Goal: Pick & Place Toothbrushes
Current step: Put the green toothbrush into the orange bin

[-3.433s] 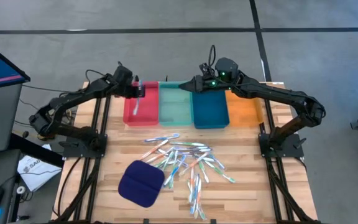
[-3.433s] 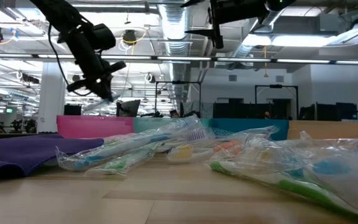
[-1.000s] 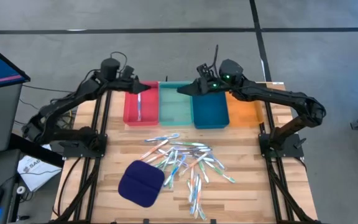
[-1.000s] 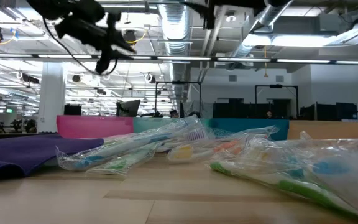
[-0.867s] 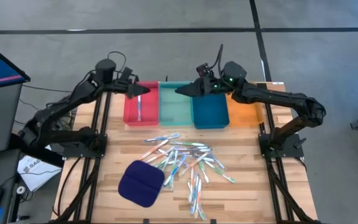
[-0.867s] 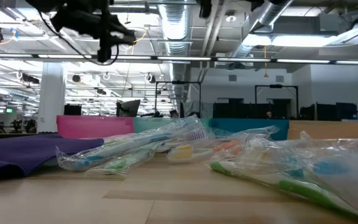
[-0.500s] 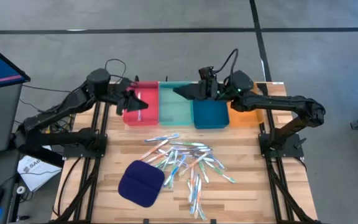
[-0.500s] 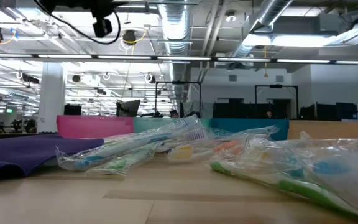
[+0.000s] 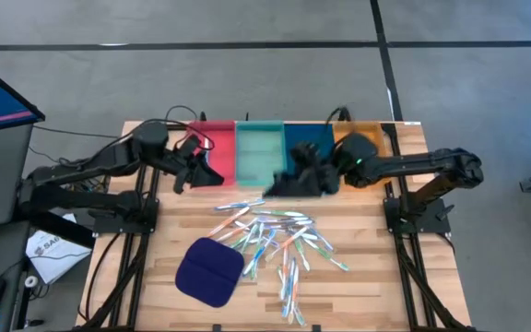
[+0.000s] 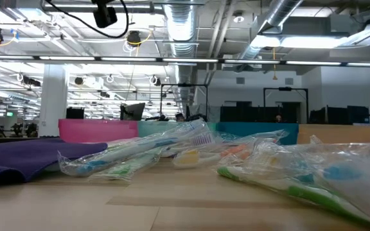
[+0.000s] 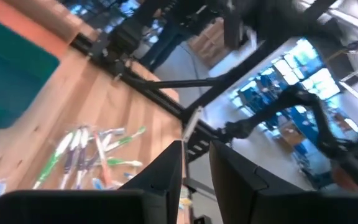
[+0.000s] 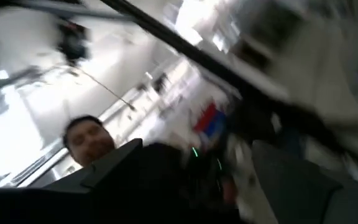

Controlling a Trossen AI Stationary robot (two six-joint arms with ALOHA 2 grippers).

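Observation:
Several toothbrushes (image 9: 275,242) lie in a loose pile on the wooden table, nearer than the trays; they also show in the low view (image 10: 172,147) and the left wrist view (image 11: 92,149). My left gripper (image 9: 201,171) hovers over the near end of the red tray (image 9: 212,131). Its fingers (image 11: 196,168) stand a narrow gap apart with nothing between them. My right gripper (image 9: 275,187) hangs open and empty above the near edge of the teal tray (image 9: 258,148) and blue tray (image 9: 307,138), just beyond the pile. The right wrist view (image 12: 219,168) is blurred.
An orange tray (image 9: 362,134) is the rightmost in the row of trays along the far side. A dark blue cloth pad (image 9: 208,270) lies near the front left of the pile. Bare wood lies to the right of the pile.
Both grippers have swung from over the far parts of the trays toward the table's near edge. The left one came along the red tray toward its near end. The right one went from above the teal and blue trays toward the pile. The toothbrushes lie unmoved.

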